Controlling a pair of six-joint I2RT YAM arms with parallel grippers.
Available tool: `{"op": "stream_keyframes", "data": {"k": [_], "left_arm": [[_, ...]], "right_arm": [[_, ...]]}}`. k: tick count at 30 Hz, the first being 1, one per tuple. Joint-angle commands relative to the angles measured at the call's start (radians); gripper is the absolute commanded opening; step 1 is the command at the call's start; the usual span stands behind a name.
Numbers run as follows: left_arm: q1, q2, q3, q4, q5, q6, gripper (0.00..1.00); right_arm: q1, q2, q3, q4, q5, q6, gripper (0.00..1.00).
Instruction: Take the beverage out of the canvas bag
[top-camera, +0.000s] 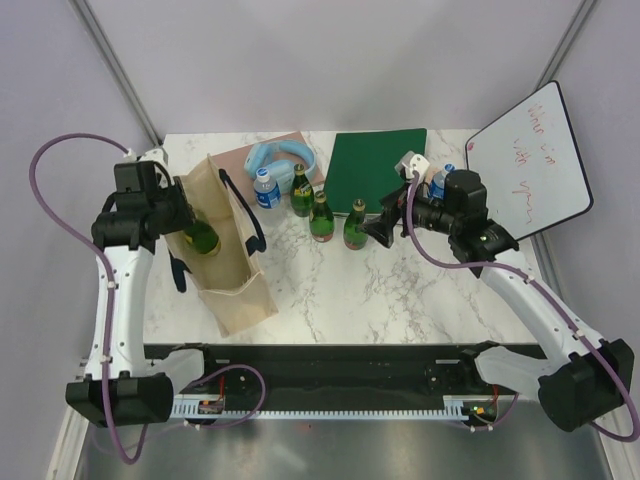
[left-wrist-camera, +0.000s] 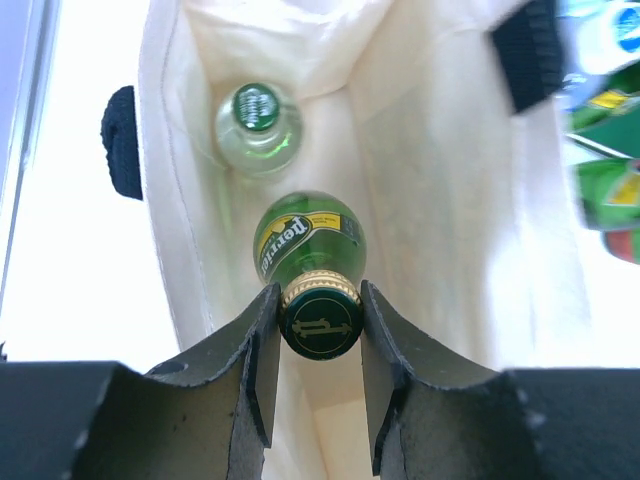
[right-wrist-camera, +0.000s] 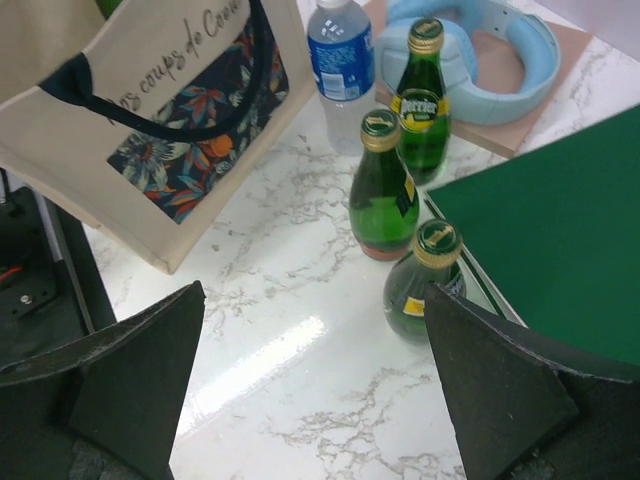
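Black fingers of the left gripper (left-wrist-camera: 320, 325) were clamped on the gold cap of a green glass Perrier bottle (left-wrist-camera: 308, 240). It hung tilted inside the beige canvas bag (left-wrist-camera: 430, 190) on the left of the white marble table (top-camera: 400, 290), probably gripped high so it could lift straight out. A paler green bottle (left-wrist-camera: 257, 125) stood beyond it. The right gripper (right-wrist-camera: 310, 300) hovered with its fingers wide apart, empty.

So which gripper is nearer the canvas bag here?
Left. The left gripper is at the top of the bag, clamped on a green bottle; the right gripper hangs open past the bottles standing on the table.
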Motion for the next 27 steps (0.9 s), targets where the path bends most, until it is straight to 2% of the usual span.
{"op": "stream_keyframes", "data": {"k": [1, 6, 13, 27], "left_arm": [[-0.005, -0.072, 0.086, 0.056, 0.102, 0.043, 0.02], [-0.005, -0.081, 0.158, 0.018, 0.148, 0.056, 0.02], [-0.005, -0.063, 0.34, -0.048, 0.186, 0.045, 0.02], [-0.008, 0.011, 0.662, -0.137, 0.303, -0.004, 0.02]], "right_arm": [[-0.004, 0.029, 0.081, 0.027, -0.134, 0.054, 0.98], [0.037, 0.107, 0.192, 0.021, -0.249, 0.1, 0.98], [0.102, 0.17, 0.304, 0.024, -0.252, 0.114, 0.98], [0.1, 0.17, 0.345, 0.017, -0.22, 0.131, 0.98]]}}
